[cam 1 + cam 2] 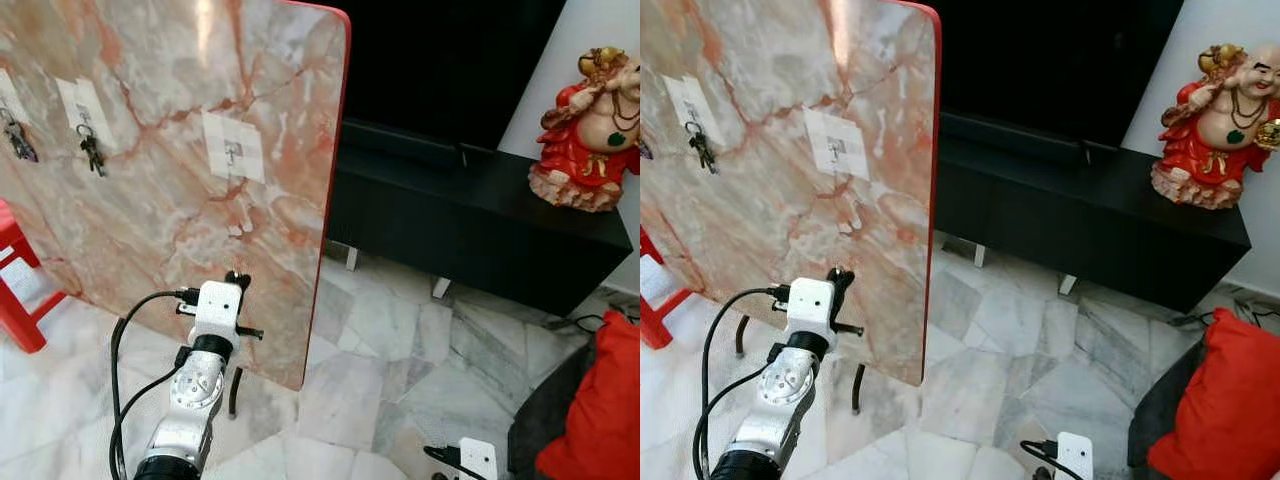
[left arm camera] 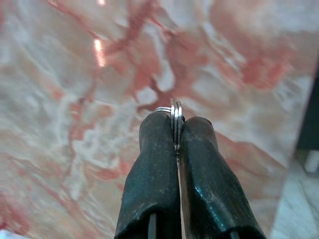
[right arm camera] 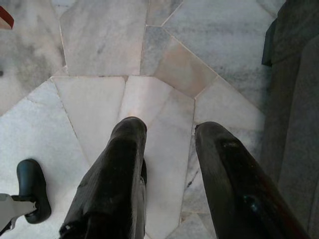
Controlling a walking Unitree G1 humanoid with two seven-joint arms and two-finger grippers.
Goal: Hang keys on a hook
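Marble board (image 1: 170, 180) stands upright directly ahead of left pincer (image 2: 175, 144); open air between them. On the board face: empty hook (image 1: 232, 150), open approach from below. To its left, two hooks already carrying key bunches (image 1: 90, 150). Black TV bench (image 1: 470, 220) well right of board. Right pincer (image 3: 167, 134) hangs low over bare marble floor (image 3: 99, 45).

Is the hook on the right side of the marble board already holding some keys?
No, the rightmost hook on the marble board is bare, while two other hooks hold keys.
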